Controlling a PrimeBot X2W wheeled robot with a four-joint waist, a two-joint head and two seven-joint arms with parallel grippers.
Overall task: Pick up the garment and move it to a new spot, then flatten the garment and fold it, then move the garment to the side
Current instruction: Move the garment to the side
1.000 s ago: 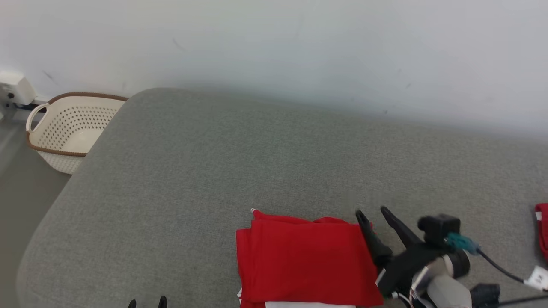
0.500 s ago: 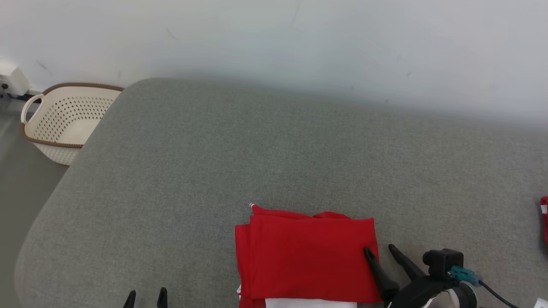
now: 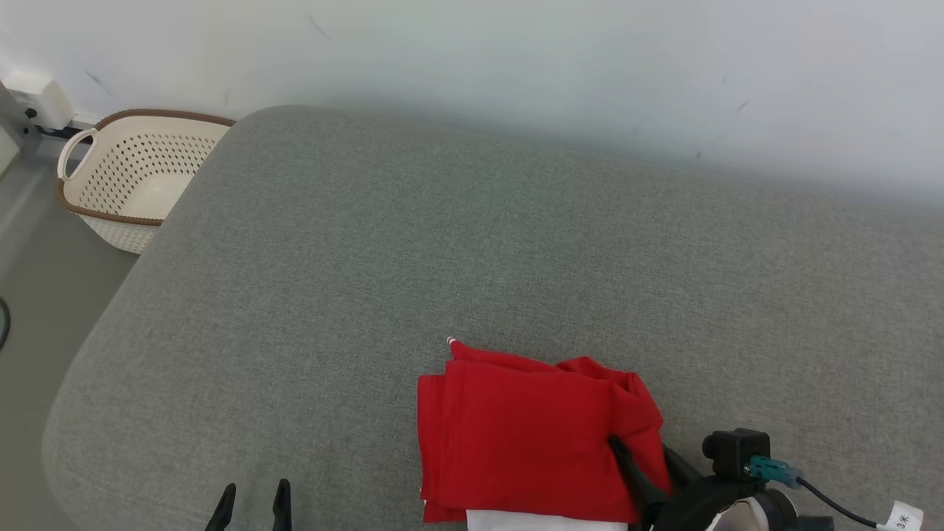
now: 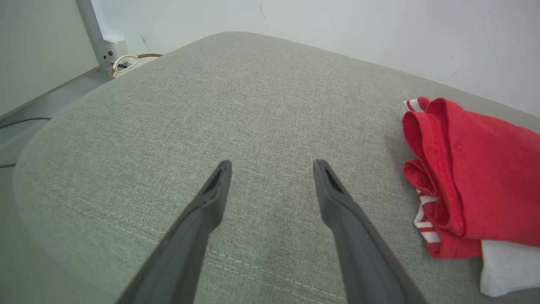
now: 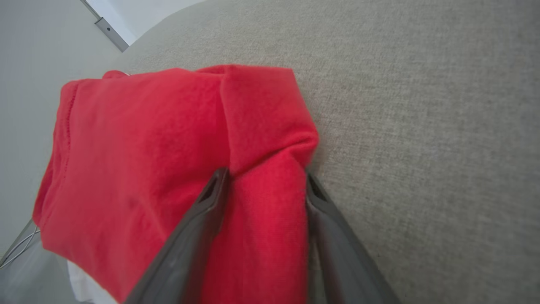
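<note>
The garment (image 3: pixel 523 435) is red with a white part at its near end, and it lies folded on the grey cushion (image 3: pixel 442 243) near the front edge. My right gripper (image 3: pixel 640 451) is at its right edge. In the right wrist view the right gripper (image 5: pixel 265 175) stands open, one finger on each side of a bunched fold of the garment (image 5: pixel 147 147), and the cloth touches both fingers. My left gripper (image 3: pixel 251 490) is at the lower left, apart from the cloth. In the left wrist view the left gripper (image 4: pixel 272 166) is open and empty over bare cushion, with the garment (image 4: pixel 476 169) off to its right.
A cream perforated basket (image 3: pixel 133 177) with a brown rim stands on the floor past the cushion's far left corner, and its handle (image 4: pixel 126 63) peeks over that corner in the left wrist view. A white wall runs behind. A tagged cable (image 3: pixel 903 516) trails from the right wrist.
The camera has shifted. My right gripper pulled back along the garment's right side and now straddles that edge, which has puckered up; its jaws have narrowed a little. The left gripper stays open.
</note>
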